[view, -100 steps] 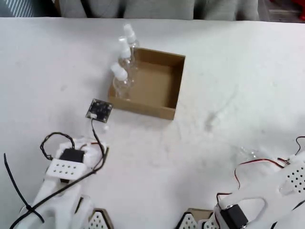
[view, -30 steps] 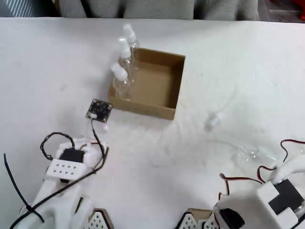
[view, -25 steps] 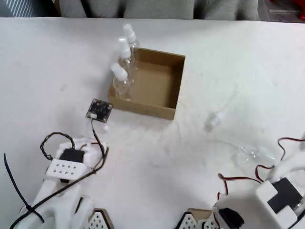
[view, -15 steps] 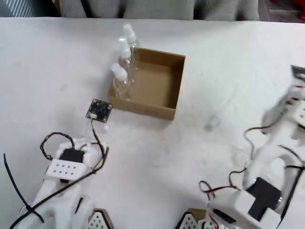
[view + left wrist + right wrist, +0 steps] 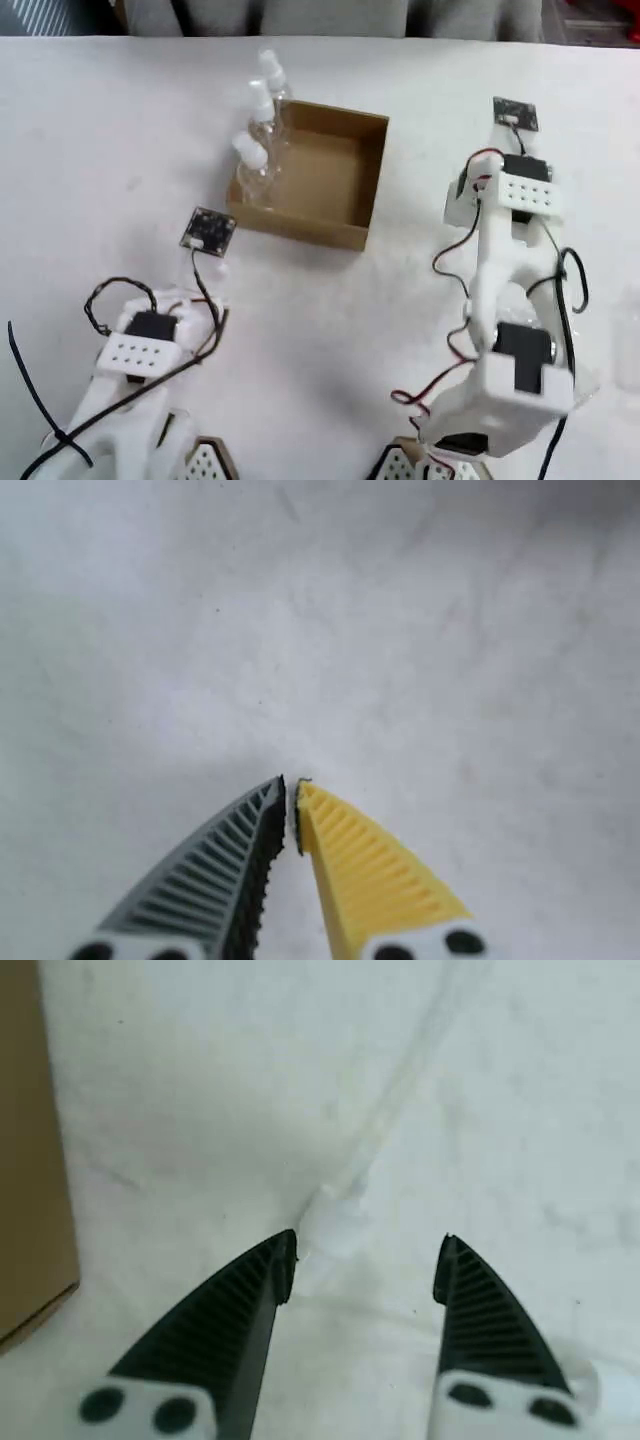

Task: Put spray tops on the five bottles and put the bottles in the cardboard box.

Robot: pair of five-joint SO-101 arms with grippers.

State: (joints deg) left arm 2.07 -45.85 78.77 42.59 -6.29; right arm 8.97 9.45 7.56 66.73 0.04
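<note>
While three clear, white-topped spray bottles (image 5: 256,160) stand along one cardboard box (image 5: 300,232) wall, right wrist view adds a translucent spray top (image 5: 335,1222) on the surface (image 5: 520,1110) beside that box, flanked by the spread right end effector (image 5: 365,1255); left end effector (image 5: 292,802) closed.

- No text, number, label or sign can be read anywhere in these views.
- The walls of the cardboard box (image 5: 300,228) are plain brown, with no legible print.
- The clear spray bottles (image 5: 256,175) in the box show no legible label.
</note>
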